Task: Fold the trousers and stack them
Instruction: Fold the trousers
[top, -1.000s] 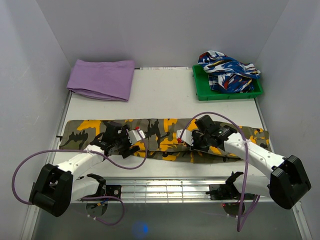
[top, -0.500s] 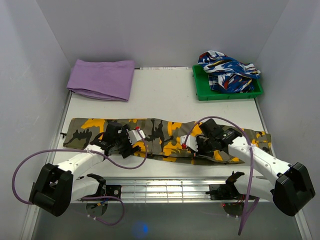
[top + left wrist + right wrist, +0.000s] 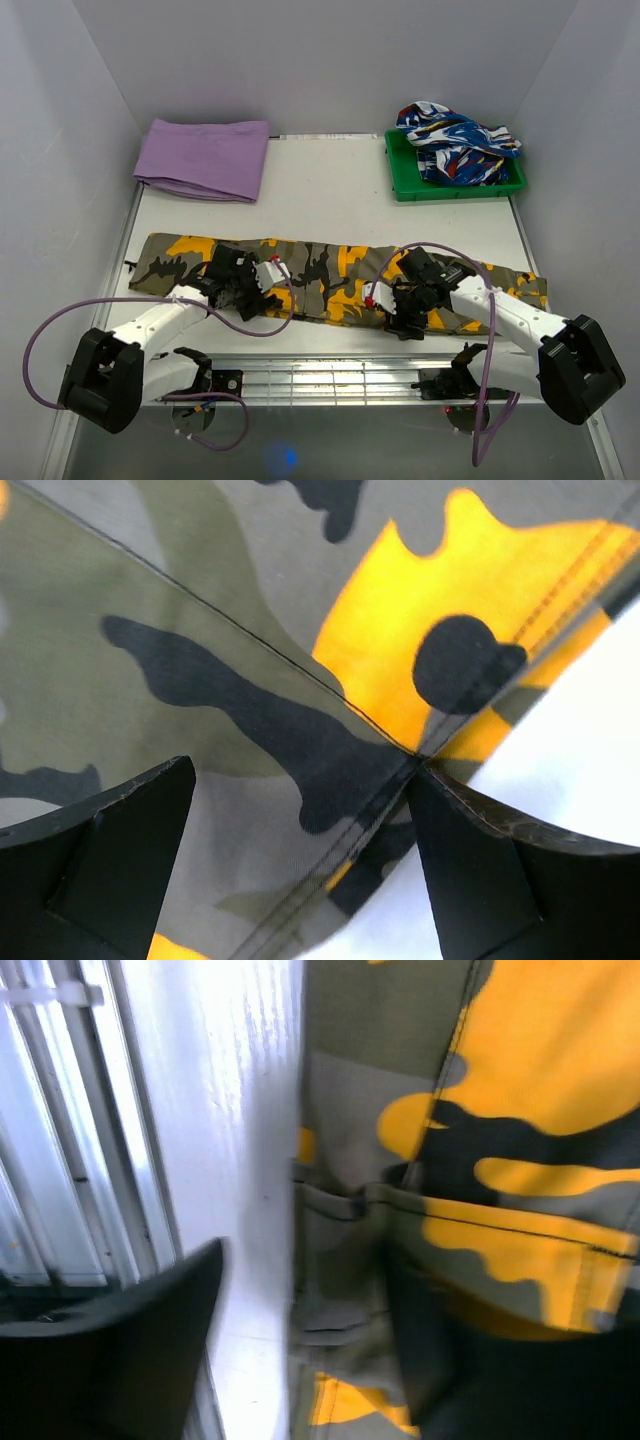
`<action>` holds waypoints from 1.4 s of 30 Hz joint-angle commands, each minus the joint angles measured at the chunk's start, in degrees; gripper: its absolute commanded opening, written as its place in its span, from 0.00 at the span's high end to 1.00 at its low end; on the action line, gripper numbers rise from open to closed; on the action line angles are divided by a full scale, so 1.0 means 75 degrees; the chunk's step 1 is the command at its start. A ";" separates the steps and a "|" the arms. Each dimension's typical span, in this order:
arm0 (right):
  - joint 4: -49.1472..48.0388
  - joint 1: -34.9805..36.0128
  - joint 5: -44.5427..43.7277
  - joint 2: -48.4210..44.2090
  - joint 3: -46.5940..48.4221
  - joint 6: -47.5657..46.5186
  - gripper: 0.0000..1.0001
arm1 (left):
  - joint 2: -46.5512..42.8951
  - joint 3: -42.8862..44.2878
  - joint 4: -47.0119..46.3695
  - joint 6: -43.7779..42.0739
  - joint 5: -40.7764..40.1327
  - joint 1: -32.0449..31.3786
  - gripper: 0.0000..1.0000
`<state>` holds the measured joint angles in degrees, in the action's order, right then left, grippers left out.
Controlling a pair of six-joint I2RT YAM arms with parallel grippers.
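The camouflage trousers (image 3: 320, 268) lie spread in a long strip across the near part of the white table (image 3: 330, 200). My left gripper (image 3: 262, 292) rests low over their left half, open. In the left wrist view a seamed edge of the trousers (image 3: 250, 630) lies under the left gripper (image 3: 300, 820), with bare table beside it. My right gripper (image 3: 398, 312) sits at the trousers' near edge, right of centre. In the right wrist view the right gripper (image 3: 310, 1360) is open, its jaws standing either side of the loose edge of the trousers (image 3: 520, 1060).
A folded purple cloth (image 3: 205, 158) lies at the back left. A green tray (image 3: 455, 190) at the back right holds a blue, white and red garment (image 3: 455, 140). Metal rails (image 3: 330, 375) run along the table's near edge, close to the right gripper (image 3: 60, 1160).
The right gripper drew the trousers' near edge toward the table front, then opened and let go of it. The left gripper stayed open and hardly moved.
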<state>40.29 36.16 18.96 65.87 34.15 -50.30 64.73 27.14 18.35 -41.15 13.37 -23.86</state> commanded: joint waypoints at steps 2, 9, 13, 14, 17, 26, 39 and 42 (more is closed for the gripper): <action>0.0323 -0.0168 -0.0289 -0.0319 0.0495 0.0004 0.21 | -0.0753 0.1006 0.3136 -0.0103 0.1107 -0.0018 0.02; 0.1013 -0.2065 0.0166 -0.0662 0.1772 -0.0510 0.16 | -0.0920 0.2241 0.4316 0.0363 0.1828 0.0063 0.05; 0.1389 -0.3121 -0.0264 -0.0112 0.1810 -0.0968 0.26 | -0.0195 0.1810 0.3008 0.1170 0.1033 0.0274 0.10; 0.1378 -0.3447 -0.0452 -0.0006 0.1729 -0.1038 0.28 | 0.0074 0.1727 0.2794 0.1290 0.0845 0.0344 0.12; 0.1377 -0.4325 -0.0712 0.0474 0.1610 -0.1156 0.31 | 0.1315 0.1713 0.2160 0.1724 0.0538 0.1208 0.22; 0.1740 -0.6495 -0.0559 0.1729 0.3412 -0.0711 0.31 | 0.4164 0.2335 0.1901 0.1667 0.0047 0.3680 0.44; 0.2759 -0.8735 -0.0349 0.2854 0.4518 0.0532 0.33 | 0.3807 0.1996 0.2041 0.1690 0.0075 0.4681 0.38; 0.2505 -0.8853 -0.0336 0.3006 0.4015 0.0228 0.37 | 0.2974 0.1983 0.2428 0.1233 0.1285 0.4658 0.32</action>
<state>57.14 -29.69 15.27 87.59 66.76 -48.51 87.59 46.06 29.98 -27.90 26.85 9.69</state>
